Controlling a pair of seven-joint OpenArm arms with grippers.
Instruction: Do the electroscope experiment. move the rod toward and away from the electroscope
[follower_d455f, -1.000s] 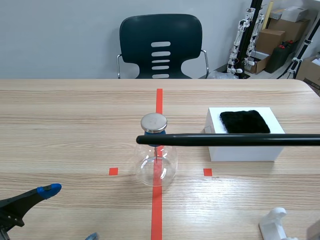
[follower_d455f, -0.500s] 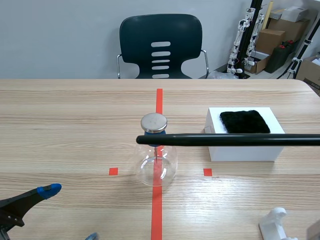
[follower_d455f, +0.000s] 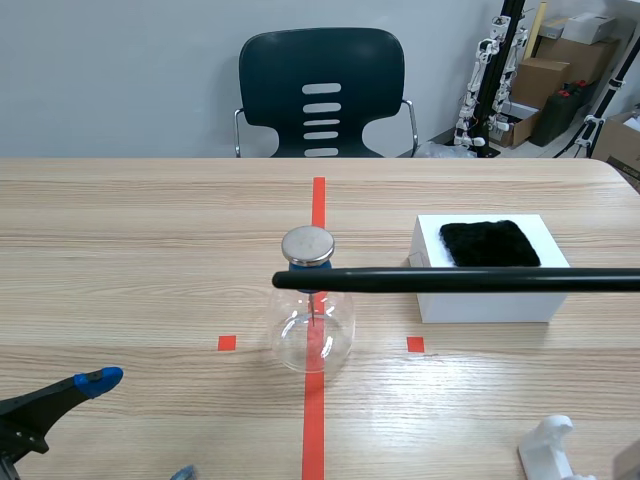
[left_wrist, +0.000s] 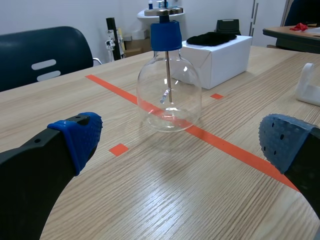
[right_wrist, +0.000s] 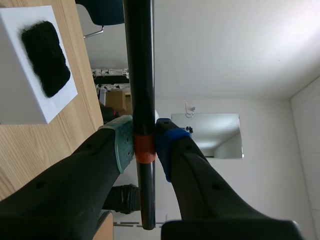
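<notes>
1. Now my right pincer (right_wrist: 144, 142) is clamped on the black rod (follower_d455f: 450, 279), its tip close by the electroscope (follower_d455f: 312, 320) at mid-table.
2. My left pincer (left_wrist: 180, 137) gapes wide, empty, near left.
3. Approach step, I judge; next, draw the rod rightward, level.

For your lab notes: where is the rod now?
Scene view: the rod lies level from the right, clamped in the right claw, tip crossing before the electroscope.

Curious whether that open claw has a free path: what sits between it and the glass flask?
Nothing but bare table with a small orange-red tape square; the left wrist view shows this between the left gripper and the flask.
</notes>
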